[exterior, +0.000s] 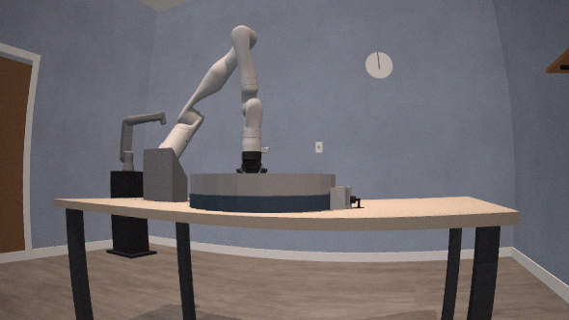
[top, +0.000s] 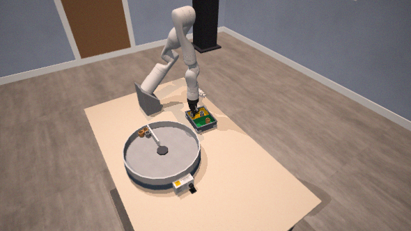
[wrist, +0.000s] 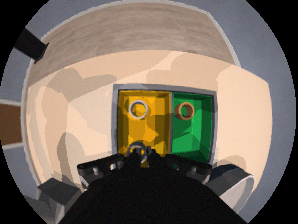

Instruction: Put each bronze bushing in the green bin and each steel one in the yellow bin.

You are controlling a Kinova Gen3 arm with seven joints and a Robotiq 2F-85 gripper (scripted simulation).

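Observation:
My gripper [top: 194,112] [wrist: 143,151] points down over the yellow bin [top: 205,110] [wrist: 156,112]. It is shut on a steel bushing [wrist: 137,144], low at the bin's near end in the wrist view. Another steel bushing [top: 201,113] [wrist: 131,109] stands in the yellow bin. A bronze bushing [top: 207,120] [wrist: 186,104] stands in the green bin [top: 200,122] [wrist: 200,132]. On the turntable [top: 174,158] two bronze bushings [top: 141,133] [top: 145,129] and one steel bushing [top: 148,134] sit together beside the white bar. In the exterior view the turntable hides the fingertips and bins.
The bins share one grey-walled tray with a divider [wrist: 171,120]. The turntable has a raised rim [top: 197,153]. The white bar [top: 153,135] crosses part of it. A white box [top: 183,184] [exterior: 340,198] is at its side. The arm's grey mount [top: 148,101] [exterior: 165,175] stands on the table.

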